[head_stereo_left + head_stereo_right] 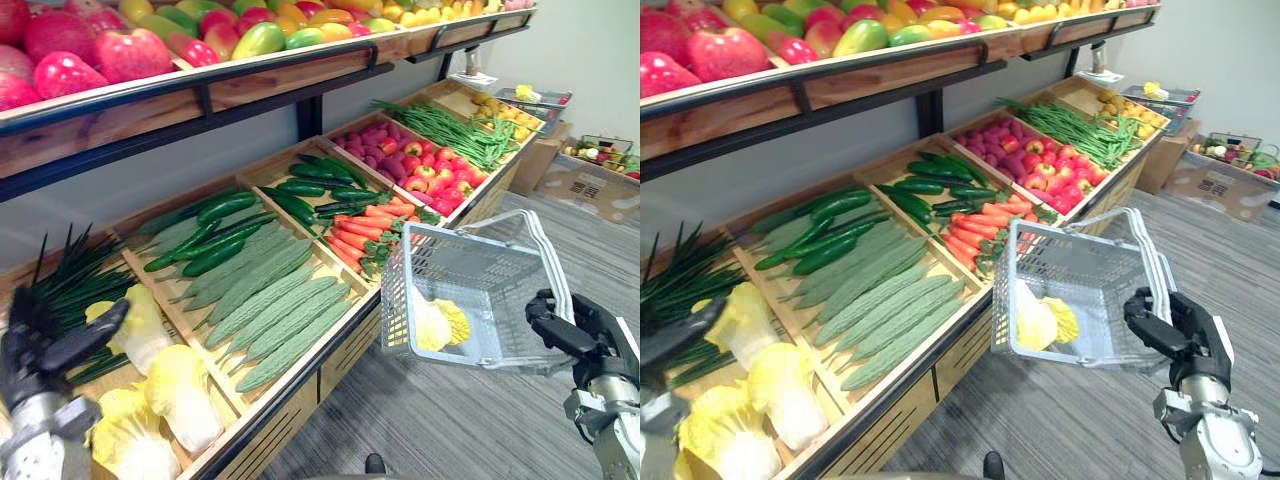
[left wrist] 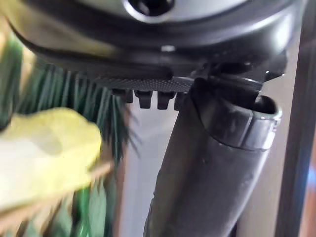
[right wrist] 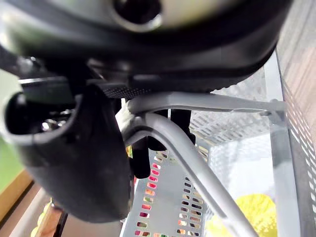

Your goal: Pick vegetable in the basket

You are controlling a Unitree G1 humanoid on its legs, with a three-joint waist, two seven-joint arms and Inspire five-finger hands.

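**Produce aisle of a grocery shop**

From my screen this is plainly a shop's fruit and vegetable section. A long wooden display stand [image 1: 330,365] runs from 8 o'clock up to 1 o'clock, split into slanted bins that mostly hold more than one kind of produce. There are napa cabbages [image 1: 180,395] at 7 o'clock and chives [image 1: 75,280] at 9. Ridged gourds [image 1: 280,310], cucumbers [image 1: 300,187] and carrots [image 1: 365,235] fill the middle, with green beans [image 1: 450,130] at 1 o'clock. An upper shelf [image 1: 280,75] at 11 to 12 o'clock carries mangoes [image 1: 258,40]. A grey plastic shopping basket [image 1: 470,290] hangs at 4 o'clock, and cardboard boxes [image 1: 590,185] sit at 2 o'clock.
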